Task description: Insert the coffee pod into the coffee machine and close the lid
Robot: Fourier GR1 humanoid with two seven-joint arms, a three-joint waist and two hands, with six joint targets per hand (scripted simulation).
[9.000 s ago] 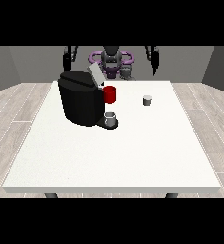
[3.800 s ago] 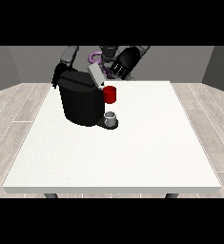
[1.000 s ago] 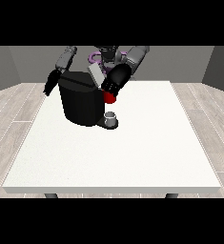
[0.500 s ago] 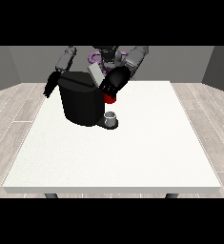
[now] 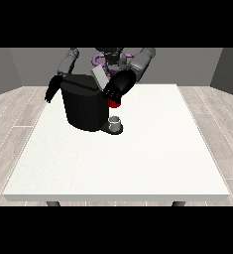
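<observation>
Since half a second ago little has shifted: the hand at the view's right [image 5: 119, 88] has kept its place against the front top of the coffee machine [image 5: 84, 105], pressed a shade lower over the red part [image 5: 114, 103], of which only a small sliver now shows beneath the hand's underside. Nine seconds back a small grey pod stood alone on the table to the right of the machine; it is gone from that spot, and where it lies now cannot be told, for the hand covers the place where the machine's top opens. The machine's lid [image 5: 99, 77], a pale grey flap, stands tilted up behind that hand, so it is not closed. Whether the fingers of this hand are curled or straight cannot be told, as the hand reads only as a dark mass against the dark machine. The hand at the view's left [image 5: 52, 91] hangs beside the machine's left flank, near its upper edge, its fingers pointing downward; whether it touches the body cannot be told. A small grey cup [image 5: 116, 122] sits on the machine's drip base, just below the red part. The machine stands on the white table [image 5: 138, 158], towards its far left part.
</observation>
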